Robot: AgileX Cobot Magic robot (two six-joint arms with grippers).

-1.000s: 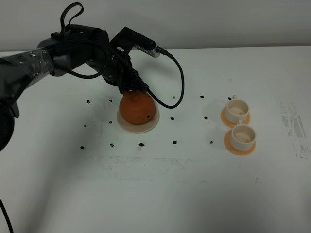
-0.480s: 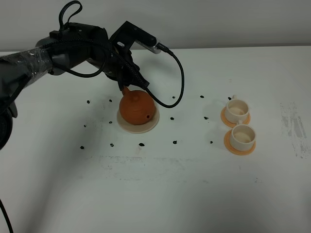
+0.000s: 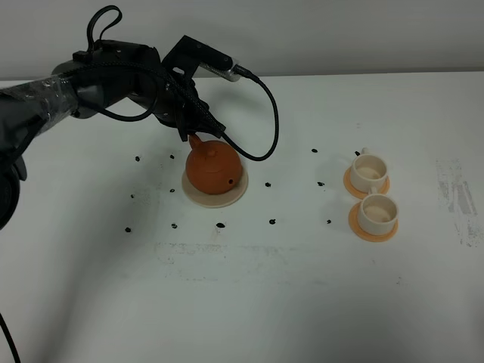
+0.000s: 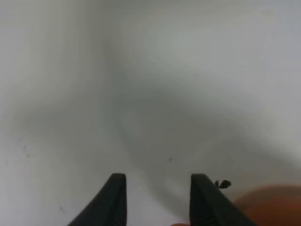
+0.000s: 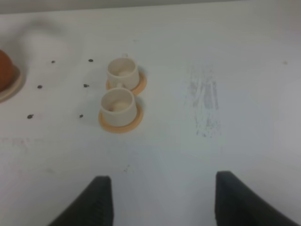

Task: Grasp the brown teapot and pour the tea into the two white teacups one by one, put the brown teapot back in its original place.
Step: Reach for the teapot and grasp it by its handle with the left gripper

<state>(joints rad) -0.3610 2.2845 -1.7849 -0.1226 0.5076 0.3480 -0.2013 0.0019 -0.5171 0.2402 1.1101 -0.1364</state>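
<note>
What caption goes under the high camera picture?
Left gripper beside the brown teapot on its saucer; two white teacups on coasters.

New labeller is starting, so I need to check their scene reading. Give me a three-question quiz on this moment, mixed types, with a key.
1. True or false: the brown teapot sits on the cream saucer.
2. What do the two white teacups stand on? A) a black tray B) orange coasters C) the cream saucer
3. Fill in: the right gripper hangs over the table with its jaws ___ and nothing between them.

Key: 1 true; 2 B; 3 open.
</note>
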